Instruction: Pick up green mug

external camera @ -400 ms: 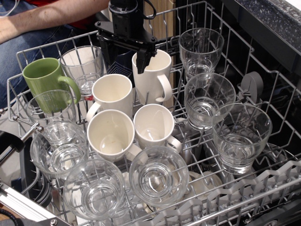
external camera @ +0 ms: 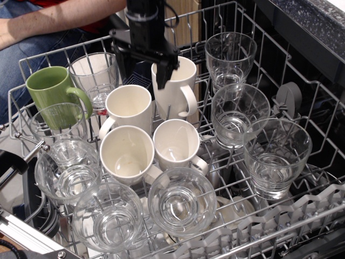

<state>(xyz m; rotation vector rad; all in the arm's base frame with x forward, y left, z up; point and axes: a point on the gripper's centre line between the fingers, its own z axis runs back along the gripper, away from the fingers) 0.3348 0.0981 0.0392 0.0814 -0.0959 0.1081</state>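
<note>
The green mug [external camera: 49, 89] stands in the far left of the dishwasher rack [external camera: 226, 162], tilted a little, with its loop handle pointing right toward a clear glass [external camera: 96, 75]. My black gripper [external camera: 142, 66] hangs over the back middle of the rack, well to the right of the green mug and apart from it. Its jaws are spread wide and hold nothing. The right finger [external camera: 163, 70] dips at the rim of a tall cream mug [external camera: 175, 89]. A dark object shows between the fingers, and I cannot tell what it is.
Three more cream mugs [external camera: 129, 105] [external camera: 126, 154] [external camera: 175, 143] fill the middle. Clear glasses stand along the left [external camera: 56, 121], front [external camera: 180, 202] and right [external camera: 275, 156]. A person's forearm [external camera: 48, 19] lies behind the rack at top left.
The gripper has shifted slightly down over the back of the rack. The mugs and glasses have not moved.
</note>
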